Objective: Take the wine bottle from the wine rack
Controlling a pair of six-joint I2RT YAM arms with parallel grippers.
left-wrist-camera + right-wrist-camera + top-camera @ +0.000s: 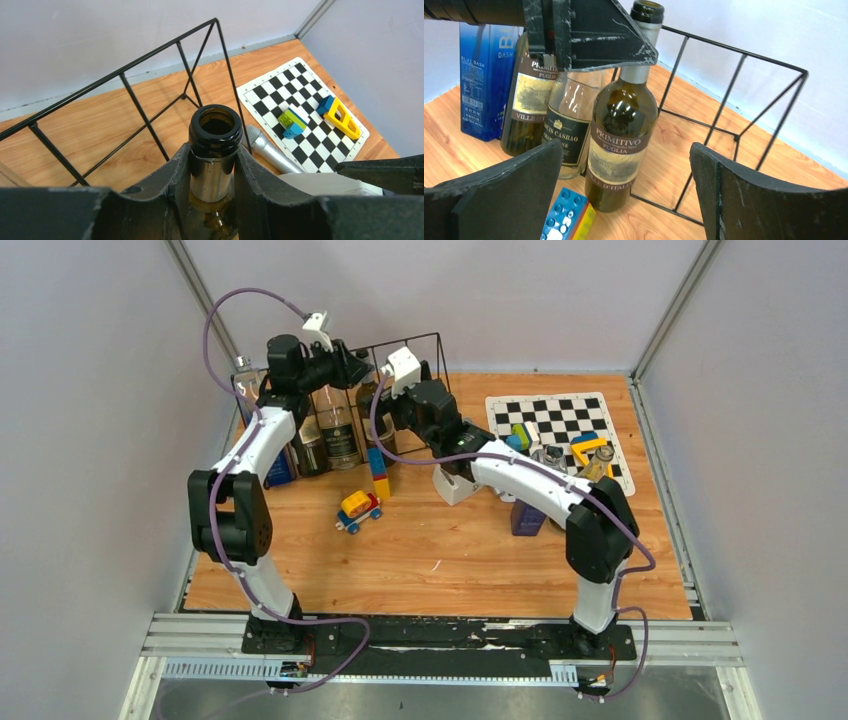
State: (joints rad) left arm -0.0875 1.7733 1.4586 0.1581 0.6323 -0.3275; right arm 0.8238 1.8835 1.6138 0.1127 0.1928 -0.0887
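Watching from beside rig: left gripper [212,152] clamped snug on neck of wine bottle [216,127], just under lip (sensible hold, since lip stops slipping on lift). Bottle upright, centre-left of right wrist frame, in front of wine rack [120,75] wires; cannot tell if base is lifted clear. Neighbour bottles [566,125] crowd its left side. Right gripper [626,155] spread wide, facing label, touching nothing, likely waiting to steady body. No straight-up pull looks needed to clear dividers.
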